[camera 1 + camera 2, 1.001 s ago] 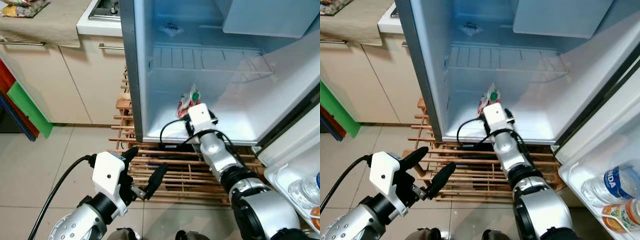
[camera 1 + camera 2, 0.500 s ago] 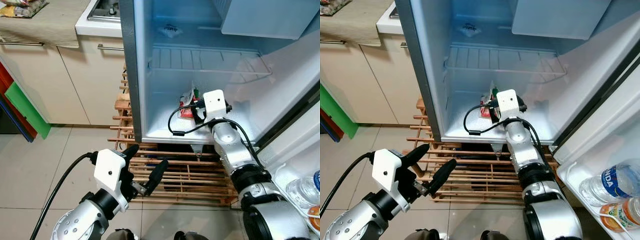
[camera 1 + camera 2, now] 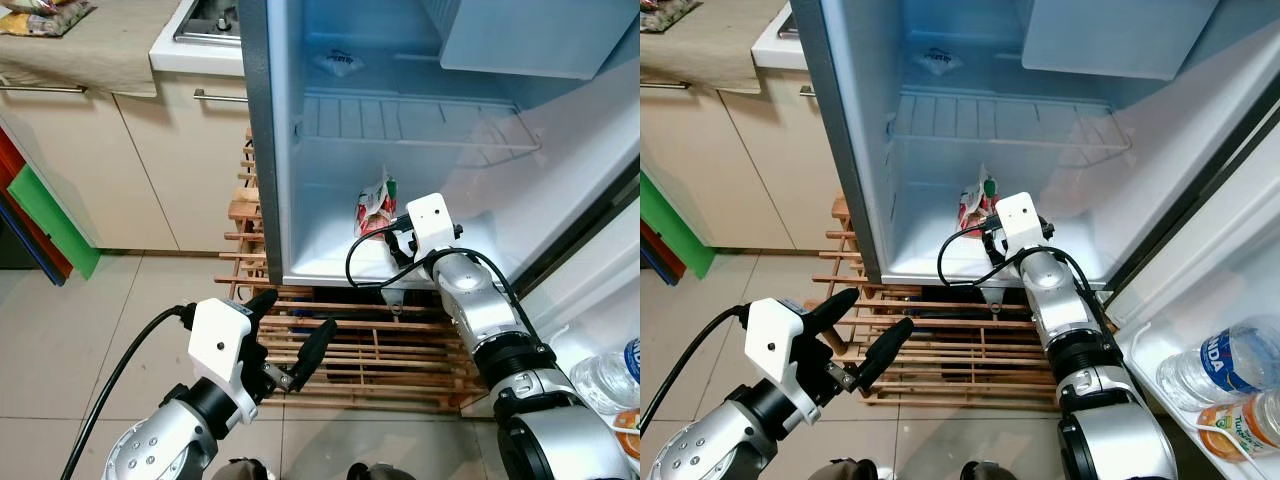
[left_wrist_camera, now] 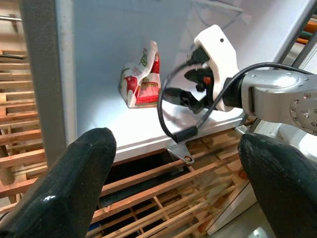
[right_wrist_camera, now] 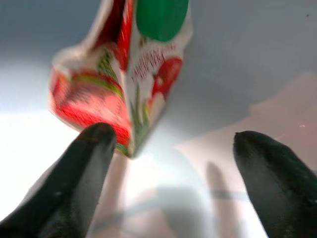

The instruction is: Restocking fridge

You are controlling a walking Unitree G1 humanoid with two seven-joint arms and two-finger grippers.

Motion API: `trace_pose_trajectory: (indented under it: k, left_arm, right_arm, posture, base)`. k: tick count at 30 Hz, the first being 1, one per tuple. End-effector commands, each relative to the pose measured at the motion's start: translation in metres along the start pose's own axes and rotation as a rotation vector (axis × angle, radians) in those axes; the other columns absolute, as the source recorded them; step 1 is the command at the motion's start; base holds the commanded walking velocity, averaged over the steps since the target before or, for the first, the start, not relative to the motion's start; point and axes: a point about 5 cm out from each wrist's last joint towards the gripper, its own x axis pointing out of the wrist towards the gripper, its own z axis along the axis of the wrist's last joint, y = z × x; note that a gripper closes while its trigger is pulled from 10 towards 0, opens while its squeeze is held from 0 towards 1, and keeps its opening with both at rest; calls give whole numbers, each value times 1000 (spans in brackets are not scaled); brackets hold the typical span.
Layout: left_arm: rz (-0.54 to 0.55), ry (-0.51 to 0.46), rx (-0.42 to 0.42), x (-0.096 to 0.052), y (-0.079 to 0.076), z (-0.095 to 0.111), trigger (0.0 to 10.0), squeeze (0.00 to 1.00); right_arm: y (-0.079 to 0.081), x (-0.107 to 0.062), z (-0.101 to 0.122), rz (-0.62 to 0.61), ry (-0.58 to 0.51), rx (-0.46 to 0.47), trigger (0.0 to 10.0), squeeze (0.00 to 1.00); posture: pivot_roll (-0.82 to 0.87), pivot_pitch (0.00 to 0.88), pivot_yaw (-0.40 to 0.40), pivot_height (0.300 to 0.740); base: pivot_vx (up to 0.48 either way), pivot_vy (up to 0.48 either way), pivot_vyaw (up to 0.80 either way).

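A red and white carton with a green cap stands upright on the floor of the open fridge. My right gripper is inside the fridge just in front of the carton. It is open, with nothing between its black fingers, and the carton sits a little beyond the tips. Its white wrist block covers the fingers in the eye views. My left gripper hangs open low over the wooden rack, outside the fridge.
A wire shelf spans the fridge above the carton. The slatted wooden rack lies under and before the fridge. Beige cabinets stand at the left. The door shelf at the right holds bottles.
My right gripper moved right beside the carton, then drew back slightly towards the fridge's front edge. The carton stays where it was. The left arm has not moved.
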Motion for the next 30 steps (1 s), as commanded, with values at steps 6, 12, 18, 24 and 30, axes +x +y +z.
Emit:
trace_pose_trajectory:
  k: [6, 12, 18, 24, 30]
  left_arm:
    - [-4, 11, -2, -1, -1, -4, 10000, 0]
    - [-12, 14, -6, -1, -1, -5, 10000, 0]
    - [-14, 10, -8, 1, -1, -4, 10000, 0]
    - [-9, 6, -6, 2, 0, -3, 10000, 0]
    - [67, 30, 109, 8, 5, -10, 10000, 0]
  right_arm:
    - [-11, 0, 21, -33, -52, -150, 0, 0]
    - [7, -6, 6, 133, 31, -98, 0, 0]
    - [-2, -1, -3, 21, 53, -114, 0, 0]
    - [0, 4, 7, -116, -7, -109, 0, 0]
    - [21, 13, 26, -216, -43, 161, 0, 0]
  posture:
    - [104, 117, -68, 740]
    - [96, 106, -64, 740]
    - [93, 110, -58, 740]
    - [97, 116, -51, 740]
    - [109, 121, -43, 740]
  base:
    - [0, 0, 0]
    - [0, 0, 0]
    - [0, 0, 0]
    - [0, 0, 0]
    - [0, 0, 0]
